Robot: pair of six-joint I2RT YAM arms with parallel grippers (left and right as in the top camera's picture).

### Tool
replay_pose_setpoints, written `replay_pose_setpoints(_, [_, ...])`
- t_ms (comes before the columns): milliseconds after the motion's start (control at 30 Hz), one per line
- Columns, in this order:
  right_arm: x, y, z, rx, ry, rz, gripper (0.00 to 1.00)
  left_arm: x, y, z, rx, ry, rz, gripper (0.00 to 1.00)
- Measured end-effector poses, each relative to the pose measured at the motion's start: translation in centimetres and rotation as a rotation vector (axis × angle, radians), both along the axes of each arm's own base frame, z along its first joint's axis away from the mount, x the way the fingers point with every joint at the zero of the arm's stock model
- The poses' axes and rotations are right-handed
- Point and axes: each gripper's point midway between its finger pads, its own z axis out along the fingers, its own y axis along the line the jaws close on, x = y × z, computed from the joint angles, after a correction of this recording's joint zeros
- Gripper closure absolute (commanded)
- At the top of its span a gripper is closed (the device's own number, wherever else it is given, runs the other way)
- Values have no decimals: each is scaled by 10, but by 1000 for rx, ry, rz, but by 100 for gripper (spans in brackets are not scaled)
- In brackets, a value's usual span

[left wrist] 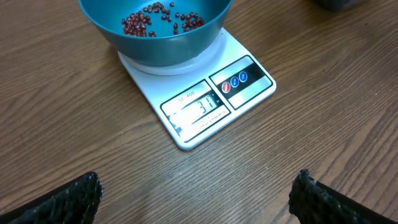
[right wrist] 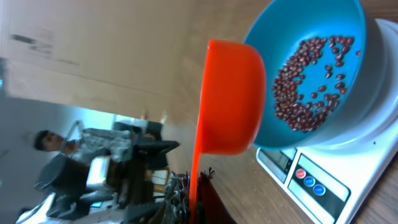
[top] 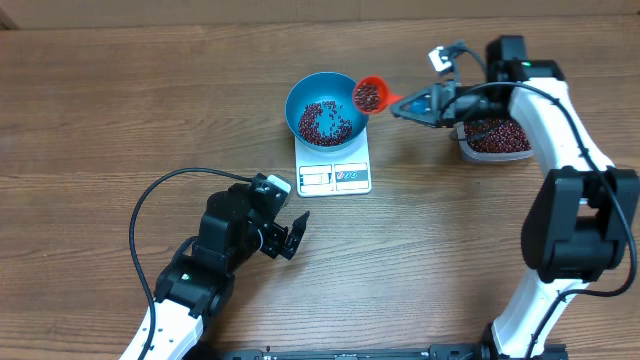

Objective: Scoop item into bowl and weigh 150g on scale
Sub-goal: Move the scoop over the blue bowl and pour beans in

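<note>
Beans [top: 322, 122] lie in a thin layer in the bowl [top: 300, 95], which sits on the scale [top: 335, 177]. More fill the scoop [top: 369, 95], held at the bowl's right rim. The right claw [top: 402, 106] is clamped on the scoop's handle. The display [left wrist: 199, 107] reads what looks like 31, so I judge the weighing far from done. To pour well, roll the wrist slowly and keep the scoop's lip inside the rim. Don't rest it on the bowl, since that would skew the reading, and watch the display. The tub [top: 497, 157] of beans sits right of the scale, under the right arm, handy for refills. The left claw [top: 290, 237] hangs wide apart and empty in front of the scale, clear of the pour. Nothing seems to block the way
</note>
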Motion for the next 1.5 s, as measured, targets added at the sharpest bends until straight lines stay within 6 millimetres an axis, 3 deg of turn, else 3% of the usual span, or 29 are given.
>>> replay_pose_setpoints(267, [5,40,-8,-200,39,0,96,0,0,0,0,0,0,1])
replay_pose_setpoints(533, [7,61,-24,-439,-18,-21,96,0,0,0,0,0,0,0])
replay_pose_setpoints(1067, [13,69,-51,-854,-182,-79,96,0,0,0,0,0,0,1])
replay_pose_setpoints(1500, [12,75,-57,-1063,-326,-80,96,0,0,0,0,0,0,0])
